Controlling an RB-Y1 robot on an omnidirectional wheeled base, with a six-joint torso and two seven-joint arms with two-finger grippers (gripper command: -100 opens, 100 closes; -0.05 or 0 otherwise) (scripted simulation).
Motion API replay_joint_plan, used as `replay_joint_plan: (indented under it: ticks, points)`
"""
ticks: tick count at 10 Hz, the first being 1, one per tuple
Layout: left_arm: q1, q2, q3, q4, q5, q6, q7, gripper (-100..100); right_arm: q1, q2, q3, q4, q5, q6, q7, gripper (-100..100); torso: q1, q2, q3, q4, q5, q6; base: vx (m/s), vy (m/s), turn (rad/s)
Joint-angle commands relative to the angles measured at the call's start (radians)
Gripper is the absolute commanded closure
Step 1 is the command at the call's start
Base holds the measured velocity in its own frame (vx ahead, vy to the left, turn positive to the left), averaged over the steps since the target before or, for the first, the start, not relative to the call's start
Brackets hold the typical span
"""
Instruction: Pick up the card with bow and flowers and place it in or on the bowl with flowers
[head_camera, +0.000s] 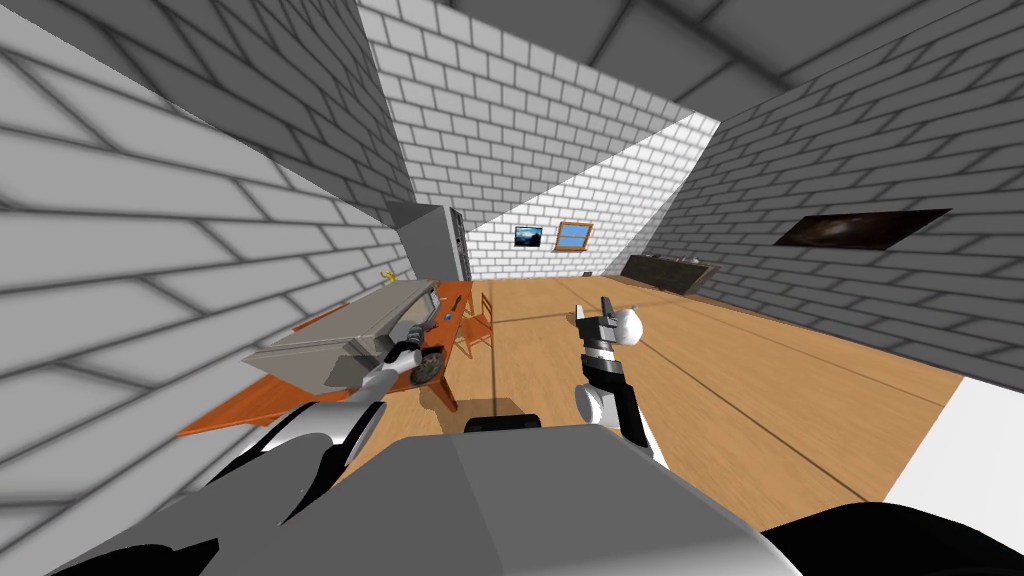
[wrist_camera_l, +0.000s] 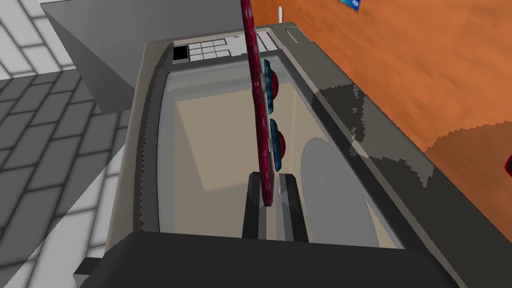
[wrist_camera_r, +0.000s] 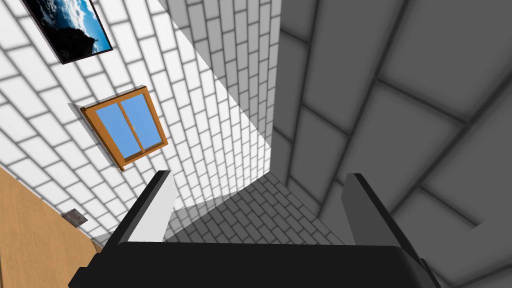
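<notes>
1. Head view: left gripper (head_camera: 409, 349) hovers at table (head_camera: 240, 410), bowl (head_camera: 429, 366) just beside its fingers; right gripper (head_camera: 596, 316) raised apart.
2. Left wrist view: fingers (wrist_camera_l: 289, 205) pinch red card (wrist_camera_l: 256, 95) edge-on in front of microwave (wrist_camera_l: 350, 125) door.
3. Right wrist view: fingers (wrist_camera_r: 156, 205) spread wide.

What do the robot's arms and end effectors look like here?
The left arm and right arm are white and light grey shells with dark joints; the right wrist has black-and-white bands. The left end effector and right end effector are dark boxes with two thin, blade-like grey fingers.
</notes>
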Motion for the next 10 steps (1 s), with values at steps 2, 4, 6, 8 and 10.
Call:
replay_joint_plan:
  ticks: [2,4,6,8,10]
  points:
    - [0.023,-0.026,0.002,0.001,-0.064,-0.082,-0.07,100,0.0,0.0,0.0,0.0,0.0,0.0,0.0,0,0.0,0.0,0.0,0.0,0.0,0.0,-0.023,0.014,0.031]
    - [0.023,-0.026,0.002,0.001,-0.064,-0.106,-0.116,100,0.0,0.0,0.0,0.0,0.0,0.0,0.0,0,0.0,0.001,0.001,0.001,-0.001,0.0,-0.018,0.01,0.014]
    - [0.041,-0.045,0.005,0.001,-0.108,-0.165,-0.173,100,0.0,0.0,0.0,0.0,0.0,0.0,0.0,0,-0.001,0.0,0.0,0.0,-0.001,0.0,-0.011,0.014,0.035]
    - [0.06,-0.064,0.008,0.002,-0.154,-0.212,-0.224,100,0.0,0.0,0.0,0.0,0.0,0.0,0.0,0,-0.001,0.0,0.0,0.001,-0.002,0.0,-0.007,0.016,0.031]
    - [0.06,-0.064,0.008,0.002,-0.154,-0.223,-0.26,100,0.0,0.0,0.0,0.0,0.0,0.0,0.0,0,-0.001,0.0,0.001,0.001,-0.002,0.0,-0.008,0.015,0.015]
